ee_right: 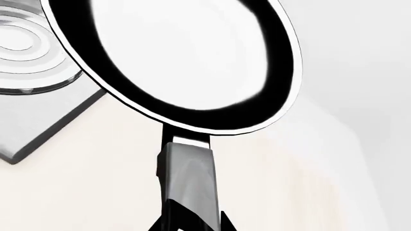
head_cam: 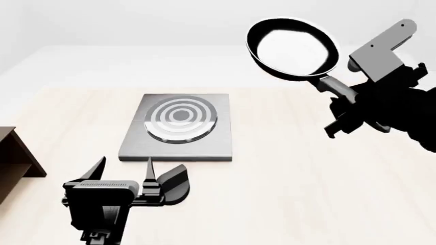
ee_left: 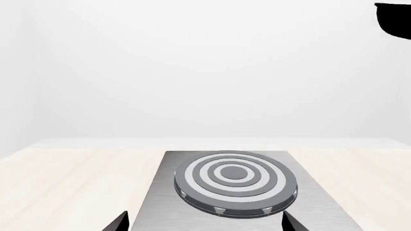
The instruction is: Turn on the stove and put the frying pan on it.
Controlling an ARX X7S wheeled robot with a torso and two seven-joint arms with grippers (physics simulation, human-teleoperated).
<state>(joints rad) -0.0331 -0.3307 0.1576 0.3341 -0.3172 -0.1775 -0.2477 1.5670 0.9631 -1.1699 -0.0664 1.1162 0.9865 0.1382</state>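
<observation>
The stove (head_cam: 204,145) is a grey plate with a ringed burner (head_cam: 179,119) on the pale wooden table. Its dark round knob shows just before its near edge, beside my left gripper. My left gripper (head_cam: 126,164) is open and empty just before the stove's near edge. In the left wrist view its fingers (ee_left: 119,223) stand wide apart over the stove plate (ee_left: 160,202), with the burner (ee_left: 235,180) ahead. My right gripper (head_cam: 338,104) is shut on the handle of the frying pan (head_cam: 293,47) and holds it tilted in the air, to the right of the stove. The right wrist view shows the pan (ee_right: 186,53), its handle (ee_right: 190,178) and the stove (ee_right: 38,120) below.
A dark brown wooden shelf (head_cam: 15,155) stands at the table's left edge. A corner of the pan (ee_left: 393,19) shows high in the left wrist view. White walls stand behind the table.
</observation>
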